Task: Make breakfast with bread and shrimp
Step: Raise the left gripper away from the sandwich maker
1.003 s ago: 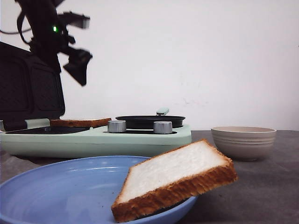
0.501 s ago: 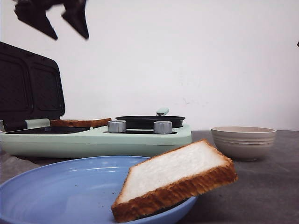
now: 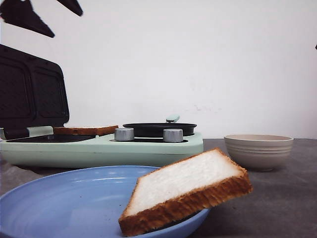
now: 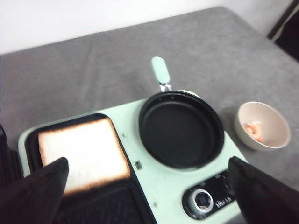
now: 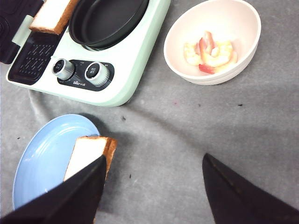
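One slice of bread (image 3: 183, 191) leans on the rim of the blue plate (image 3: 64, 198), also seen in the right wrist view as bread (image 5: 88, 156). A second slice of bread (image 4: 81, 151) lies flat on the sandwich plate of the mint-green breakfast maker (image 3: 148, 148). Shrimp (image 5: 210, 53) lie in a beige bowl (image 3: 258, 148). My left gripper (image 4: 145, 163) hangs open and empty high above the maker, its fingers at the top left in the front view (image 3: 25, 20). My right gripper (image 5: 154, 158) is open and empty over the grey cloth beside the plate.
The maker carries a black round pan (image 4: 181, 128) with a mint handle, two metal knobs (image 5: 96, 72) on its front, and a black lid (image 3: 32, 89) standing open at the left. Grey cloth (image 5: 187, 140) covers the table between plate, maker and bowl.
My left gripper has risen and shifted left above the maker, now mostly out of the top of the front view. Bread, plate and bowl have not moved.
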Robot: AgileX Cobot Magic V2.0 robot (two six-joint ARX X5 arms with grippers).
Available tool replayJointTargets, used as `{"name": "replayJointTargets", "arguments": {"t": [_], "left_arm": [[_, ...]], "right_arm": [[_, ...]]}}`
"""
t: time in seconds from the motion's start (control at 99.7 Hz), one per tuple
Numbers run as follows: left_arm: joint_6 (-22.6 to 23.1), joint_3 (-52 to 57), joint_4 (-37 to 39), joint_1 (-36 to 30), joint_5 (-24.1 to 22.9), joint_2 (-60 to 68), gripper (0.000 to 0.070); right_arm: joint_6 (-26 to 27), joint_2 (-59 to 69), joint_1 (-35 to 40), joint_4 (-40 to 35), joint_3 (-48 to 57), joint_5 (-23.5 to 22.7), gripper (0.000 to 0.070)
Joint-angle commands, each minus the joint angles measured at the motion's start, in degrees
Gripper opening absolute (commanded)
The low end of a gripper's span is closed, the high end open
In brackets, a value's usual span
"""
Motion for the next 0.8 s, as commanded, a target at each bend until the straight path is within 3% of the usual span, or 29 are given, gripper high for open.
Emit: {"name": "replayJointTargets", "arguments": {"t": [0.0, 0.421, 0.571, 0.792], "left_arm": [[-1.55, -1.79, 2.27, 0.59, 1.64, -1.36, 0.0673], [-10.14, -28.22, 18.21, 2.25, 4.26, -21.09, 0.0672], [-10.16, -33.22, 18.6, 1.31, 1.77, -27.85, 0.0632], [-10.19, -38.34, 17.07, 0.87, -0.76, -34.45, 0.0632]], "right_arm": [[0.46, 0.33, -0.02, 0.24, 1.01, -0.17, 0.0404], [0.98, 0.37, -0.02, -0.48, 1.01, -0.39, 0.0404], [0.96, 0.35, -0.02, -2.32, 1.01, -0.39, 0.0405], [0.83, 0.37, -0.02, -2.64, 1.01, -1.51, 0.0405]]}}
